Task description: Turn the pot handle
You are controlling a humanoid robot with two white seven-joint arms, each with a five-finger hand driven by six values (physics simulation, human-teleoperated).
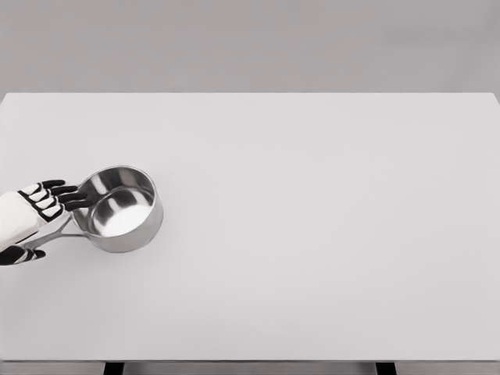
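A shiny steel pot [121, 209] stands upright on the left part of the white table [312, 234]. Its thin handle [53, 235] points to the lower left. My left hand [48, 209] comes in from the left edge and lies over the handle. Its black fingers [69, 195] stretch toward the pot's rim and reach the wall. The thumb [25, 255] sits below the handle, so the handle runs between thumb and fingers without a closed grasp showing. The far end of the handle is hidden under the hand. The right arm is out of view.
The table's front edge [250, 361] runs along the bottom of the picture. Its left edge lies close to the hand. Nothing else stands on the table besides the pot.
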